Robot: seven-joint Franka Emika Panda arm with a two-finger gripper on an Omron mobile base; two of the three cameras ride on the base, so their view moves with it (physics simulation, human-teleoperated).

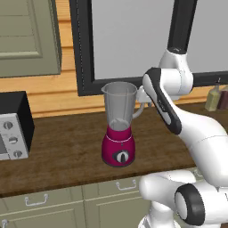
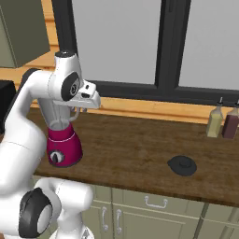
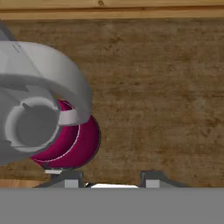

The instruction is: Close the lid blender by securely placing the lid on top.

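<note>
1. Not yet started in substance: blender [image 1: 119, 133] standing on the wooden counter [image 2: 140, 140] with its clear jar mouth uncovered, magenta base and black dial facing forward.
2. Left of the blender, well apart: black-and-silver toaster oven [image 1: 13, 127] with knobs, out of the working path.
3. Directly beside the blender jar, on its right and near the handle: gripper [image 3: 111, 179], looking down past the jar's rim; finger tips [image 3: 70, 178] spread apart with only bare counter between them, nothing pinched.
4. Right of the blender, well apart across open counter: lid [image 2: 182, 165], a flat black disc lying flat near the counter's front edge, untouched.
5. Further right of the blender, beyond the lid and back by the window frame [image 2: 163, 46]: 2 bottles [image 2: 223, 122], 1 pale and 1 dark, standing side by side, near enough to the lid's far side to deserve care on the reach.
6. Left to do, judging from this layout: swing away from the blender to the lid, grasp it, carry it back over the jar, seat it level on the mouth.
7. Likely obstacle: the jar's handle close to the hand on departure; otherwise open counter between blender and lid.
</note>
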